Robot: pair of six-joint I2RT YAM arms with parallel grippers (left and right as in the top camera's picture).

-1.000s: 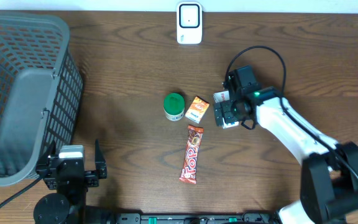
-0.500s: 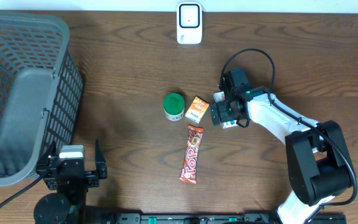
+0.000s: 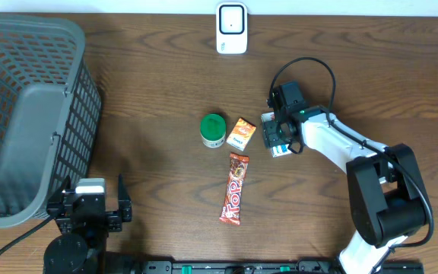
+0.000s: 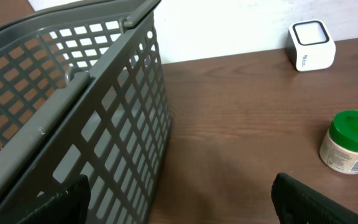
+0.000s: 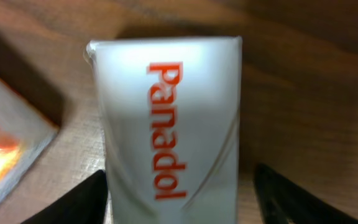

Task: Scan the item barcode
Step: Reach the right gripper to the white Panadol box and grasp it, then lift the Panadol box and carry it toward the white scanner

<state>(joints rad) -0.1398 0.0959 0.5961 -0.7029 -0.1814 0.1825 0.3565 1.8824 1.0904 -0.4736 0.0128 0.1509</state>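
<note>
Straddling Panadol box (image 5: 166, 118), right gripper (image 5: 182, 202) jaws unclenched; left gripper (image 4: 186, 202) jaws spread beside basket (image 4: 104, 118).

The Panadol box (image 5: 166, 124) runs off the near edge of the right wrist picture; overhead, the right end effector (image 3: 278, 141) hides most of it; the orange carton (image 5: 8, 149) is blurred and cut off left; the basket (image 4: 79, 79) overruns its frame.

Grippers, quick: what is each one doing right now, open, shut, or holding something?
Left gripper: open, holding nothing.
Right gripper: open, straddling the Panadol box, not yet clamped on it.
</note>
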